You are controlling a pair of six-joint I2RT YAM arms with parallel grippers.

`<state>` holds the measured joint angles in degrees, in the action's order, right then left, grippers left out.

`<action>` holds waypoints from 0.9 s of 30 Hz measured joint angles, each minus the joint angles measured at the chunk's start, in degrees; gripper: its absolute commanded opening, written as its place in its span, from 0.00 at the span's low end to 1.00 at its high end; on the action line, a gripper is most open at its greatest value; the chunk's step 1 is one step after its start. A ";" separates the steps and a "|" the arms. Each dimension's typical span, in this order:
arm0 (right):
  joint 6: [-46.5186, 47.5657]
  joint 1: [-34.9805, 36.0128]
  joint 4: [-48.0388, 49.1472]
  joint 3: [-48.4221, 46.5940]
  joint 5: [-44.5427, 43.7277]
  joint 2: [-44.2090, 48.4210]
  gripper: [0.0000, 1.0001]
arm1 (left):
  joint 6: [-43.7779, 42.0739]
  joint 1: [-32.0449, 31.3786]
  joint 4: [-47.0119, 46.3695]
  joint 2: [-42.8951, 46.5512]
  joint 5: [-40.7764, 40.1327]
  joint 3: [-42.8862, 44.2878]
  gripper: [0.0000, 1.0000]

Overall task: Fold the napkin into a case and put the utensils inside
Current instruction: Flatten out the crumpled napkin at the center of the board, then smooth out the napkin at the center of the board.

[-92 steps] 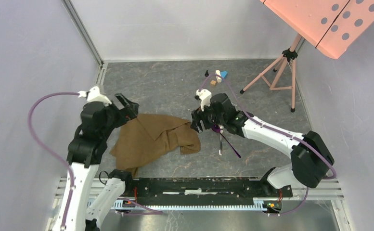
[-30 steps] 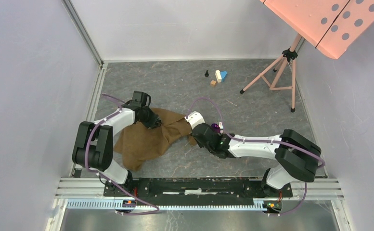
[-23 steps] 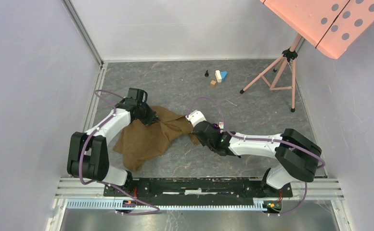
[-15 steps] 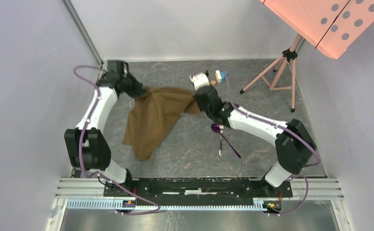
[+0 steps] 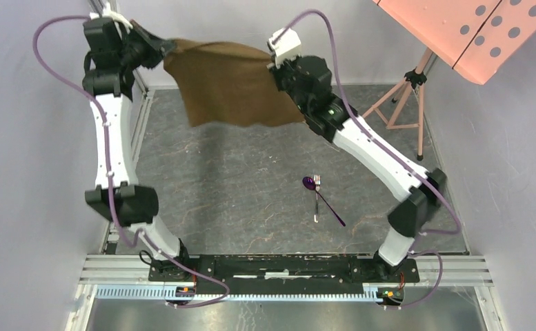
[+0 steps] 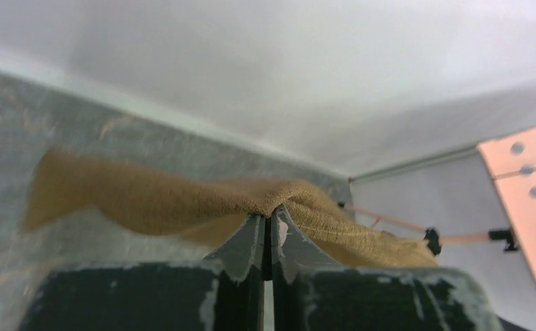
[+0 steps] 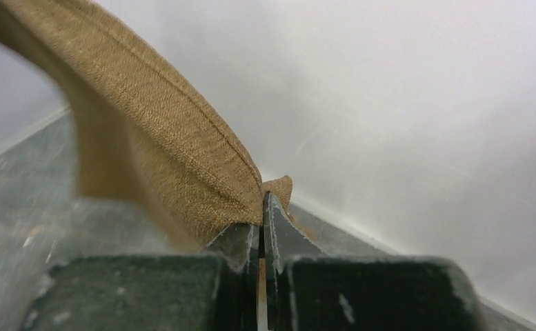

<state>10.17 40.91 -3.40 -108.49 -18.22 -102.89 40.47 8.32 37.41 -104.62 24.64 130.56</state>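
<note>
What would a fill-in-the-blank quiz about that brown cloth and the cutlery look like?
1. The napkin hangs spread out in the ___.
2. The left jaws and the right jaws each pinch one of its top ___.
3. The spoon on the table has a ___ bowl.
4. Lying right beside the spoon is a silver ___.
Missing words: air; corners; purple; fork.
</note>
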 measured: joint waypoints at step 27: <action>-20.26 4.04 0.28 57.05 26.56 20.24 0.78 | -8.57 0.70 4.13 41.38 -24.35 -69.05 1.00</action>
<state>-10.09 44.95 -3.11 -51.44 8.34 -82.65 31.90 9.02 41.54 -63.24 0.30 61.52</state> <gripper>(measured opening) 0.773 0.996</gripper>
